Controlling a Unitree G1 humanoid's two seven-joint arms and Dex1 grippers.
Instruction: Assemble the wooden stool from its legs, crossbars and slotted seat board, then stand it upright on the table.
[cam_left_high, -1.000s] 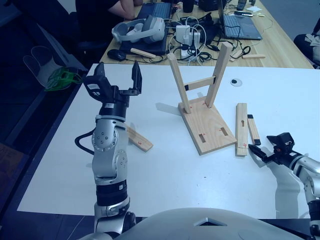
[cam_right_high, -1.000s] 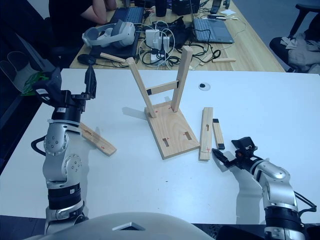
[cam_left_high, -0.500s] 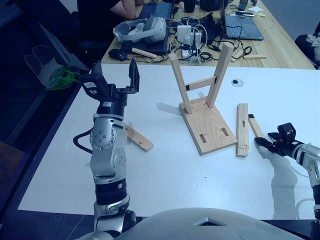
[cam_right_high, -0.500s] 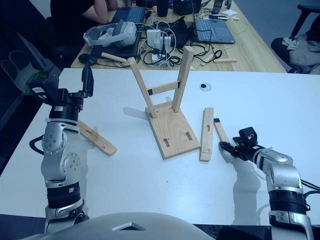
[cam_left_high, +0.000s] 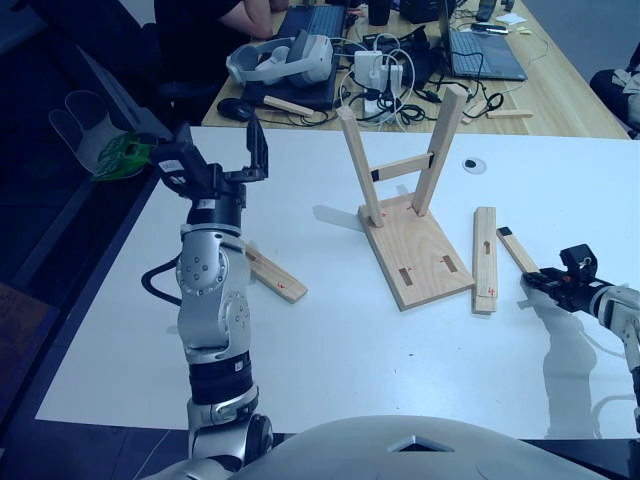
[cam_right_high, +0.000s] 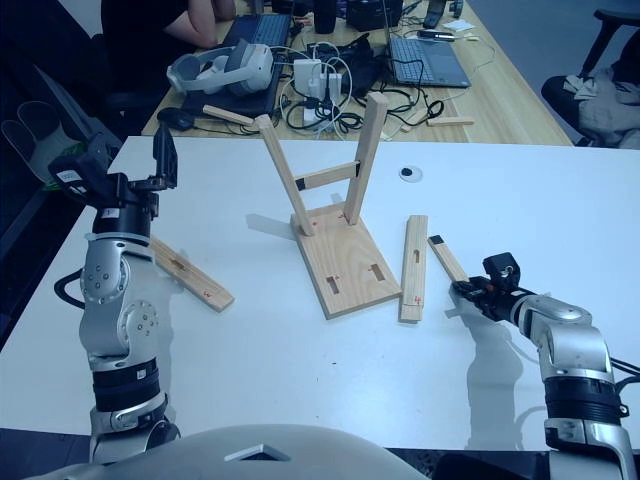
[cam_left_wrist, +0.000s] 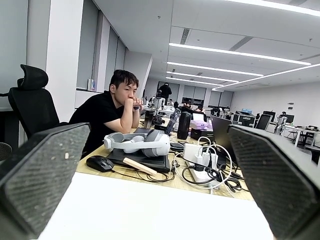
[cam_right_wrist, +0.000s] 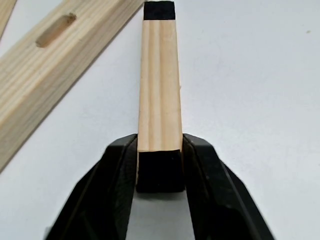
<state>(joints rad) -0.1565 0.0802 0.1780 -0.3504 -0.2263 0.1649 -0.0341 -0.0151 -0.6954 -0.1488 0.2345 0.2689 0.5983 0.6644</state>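
Note:
The slotted seat board (cam_left_high: 415, 250) lies flat mid-table, with two legs (cam_left_high: 360, 165) standing in its far slots and a crossbar (cam_left_high: 403, 167) joining them. A loose leg (cam_left_high: 484, 258) lies just right of the board. Beyond it is a short crossbar with black ends (cam_left_high: 515, 248). My right gripper (cam_left_high: 545, 283) is shut on that crossbar's near end (cam_right_wrist: 159, 90), and its fingers (cam_right_wrist: 120, 170) press both sides. Another loose leg (cam_left_high: 272, 276) lies at the left, beside my left arm. My left gripper (cam_left_high: 215, 160) is raised above the table's left side, open and holding nothing, its pads (cam_left_wrist: 45, 170) wide apart.
A black round grommet (cam_left_high: 473, 164) sits in the table behind the stool. Behind that, a wooden desk (cam_left_high: 560, 100) holds laptops, a headset (cam_left_high: 275, 60), cables and spare wooden pieces. The white table's front (cam_left_high: 330, 380) is bare, and its left edge drops off near my left arm.
My right gripper moved forward and to the right onto the short crossbar and shut on its near end, which swung slightly. My left gripper drifted a little to the left.

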